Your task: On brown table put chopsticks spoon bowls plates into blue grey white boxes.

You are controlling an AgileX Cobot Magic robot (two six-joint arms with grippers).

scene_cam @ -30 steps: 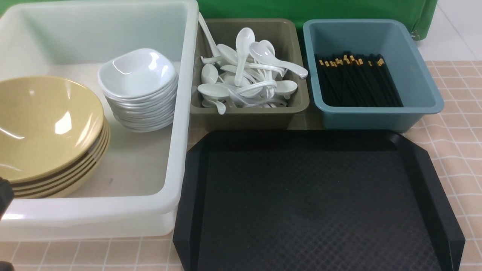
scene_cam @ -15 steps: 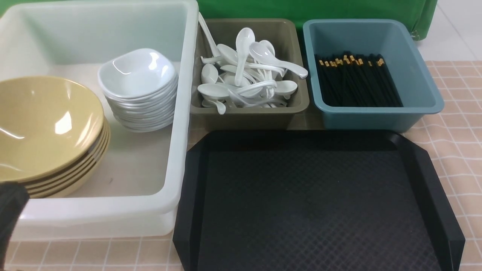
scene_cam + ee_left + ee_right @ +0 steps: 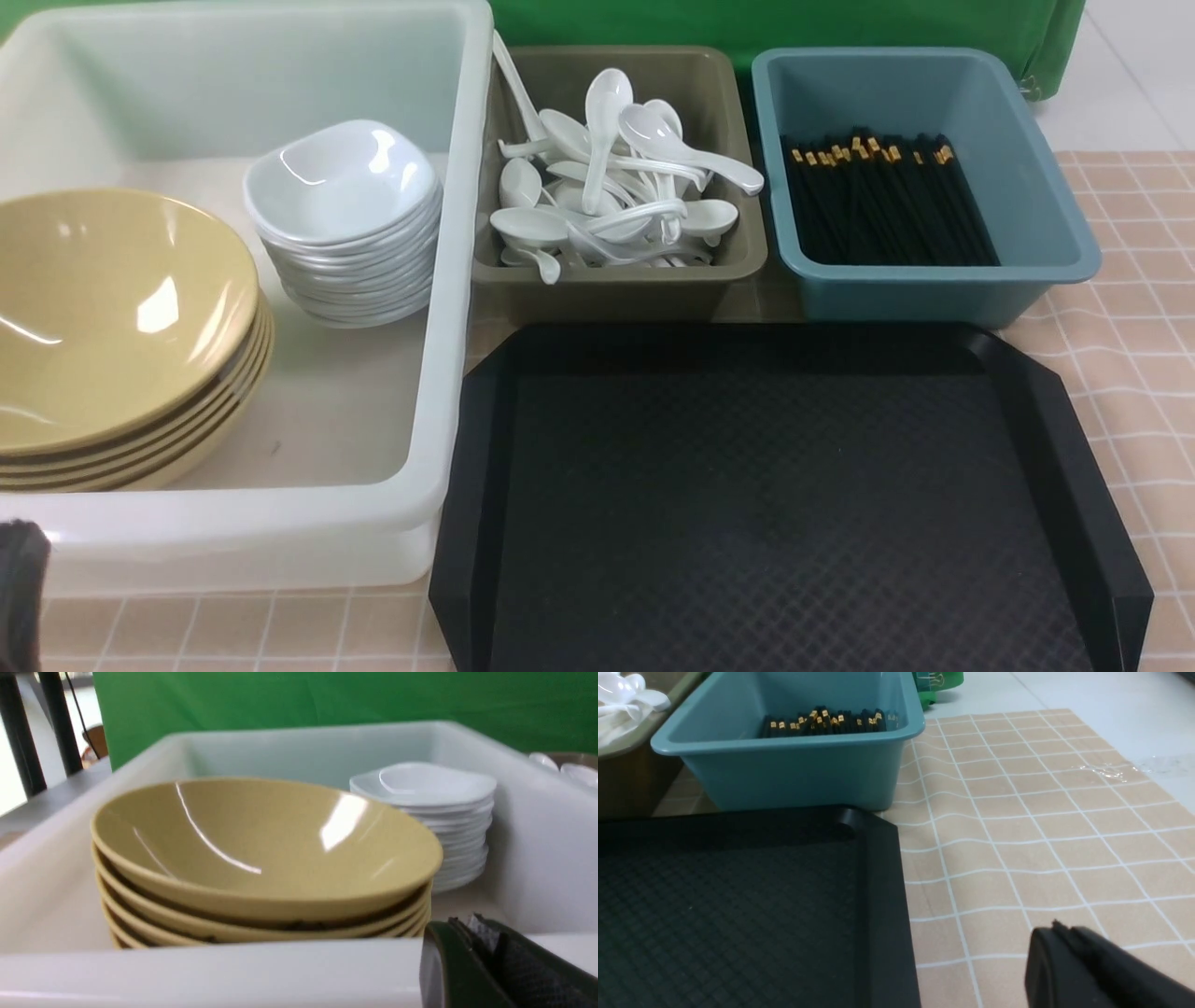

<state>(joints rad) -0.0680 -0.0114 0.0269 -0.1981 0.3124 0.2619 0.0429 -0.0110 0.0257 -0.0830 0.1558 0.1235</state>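
Observation:
A stack of yellow bowls (image 3: 112,327) and a stack of white plates (image 3: 345,219) sit in the white box (image 3: 439,373). White spoons (image 3: 607,187) fill the grey box (image 3: 616,289). Black chopsticks (image 3: 882,201) lie in the blue box (image 3: 934,289). My left gripper (image 3: 19,560) is shut and empty, just outside the white box's near wall; the left wrist view shows it (image 3: 460,926) in front of the yellow bowls (image 3: 261,858). My right gripper (image 3: 1057,931) is shut and empty over the checked cloth beside the tray; it is out of the front view.
An empty black tray (image 3: 775,504) lies in front of the grey and blue boxes. A checked tan cloth (image 3: 1139,355) covers the table. A green backdrop (image 3: 775,23) stands behind the boxes.
My left gripper came further into view at the lower left half a second ago and has now dropped lower, near the frame's corner. Nothing else has moved.

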